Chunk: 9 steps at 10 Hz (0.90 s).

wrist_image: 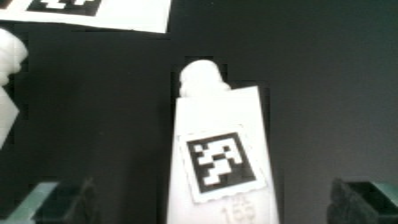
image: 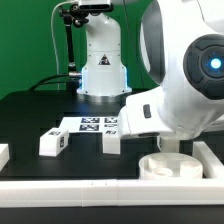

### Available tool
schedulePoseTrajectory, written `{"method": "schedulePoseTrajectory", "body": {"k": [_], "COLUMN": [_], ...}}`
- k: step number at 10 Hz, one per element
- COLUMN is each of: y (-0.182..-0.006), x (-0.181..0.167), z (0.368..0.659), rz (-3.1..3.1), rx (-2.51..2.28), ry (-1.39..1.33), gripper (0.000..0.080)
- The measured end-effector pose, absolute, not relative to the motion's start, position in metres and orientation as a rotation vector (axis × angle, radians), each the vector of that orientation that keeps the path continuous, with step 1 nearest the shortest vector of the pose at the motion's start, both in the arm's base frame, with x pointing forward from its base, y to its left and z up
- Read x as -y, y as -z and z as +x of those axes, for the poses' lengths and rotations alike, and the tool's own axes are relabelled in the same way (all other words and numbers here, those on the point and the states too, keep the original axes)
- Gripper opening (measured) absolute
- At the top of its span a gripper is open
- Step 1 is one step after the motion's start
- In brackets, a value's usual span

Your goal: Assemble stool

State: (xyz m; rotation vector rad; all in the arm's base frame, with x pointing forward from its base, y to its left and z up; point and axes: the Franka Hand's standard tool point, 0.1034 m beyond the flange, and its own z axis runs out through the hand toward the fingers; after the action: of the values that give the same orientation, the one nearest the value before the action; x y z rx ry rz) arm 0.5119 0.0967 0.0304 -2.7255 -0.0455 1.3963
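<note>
In the wrist view a short white leg [wrist_image: 222,150] with a black-and-white tag lies on the black table, its peg end pointing away. My gripper [wrist_image: 217,203] is open, one dark finger [wrist_image: 63,200] on each side of the leg and clear of it. In the exterior view three legs [image: 53,143] [image: 112,141] lie on the table. The round white seat [image: 170,165] sits toward the exterior view's right, near the front rail. My arm's white body [image: 185,85] hides the gripper in that view.
The marker board [image: 95,124] lies in front of the robot's base, and its corner shows in the wrist view [wrist_image: 89,12]. A long white rail [image: 100,188] runs along the front edge. Another white part [wrist_image: 9,75] shows blurred beside the leg.
</note>
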Motion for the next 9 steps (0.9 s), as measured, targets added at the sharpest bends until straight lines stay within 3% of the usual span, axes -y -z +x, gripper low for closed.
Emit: {"method": "schedulePoseTrajectory", "body": {"k": [7, 9], "y": [-0.010, -0.009], "x": [-0.098, -0.099], "z": [0.509, 0.508], "rz": [-2.732, -2.731], "rx": [0.083, 0.084], "ry": [-1.351, -1.353], "gripper": [0.0649, 0.0417]}}
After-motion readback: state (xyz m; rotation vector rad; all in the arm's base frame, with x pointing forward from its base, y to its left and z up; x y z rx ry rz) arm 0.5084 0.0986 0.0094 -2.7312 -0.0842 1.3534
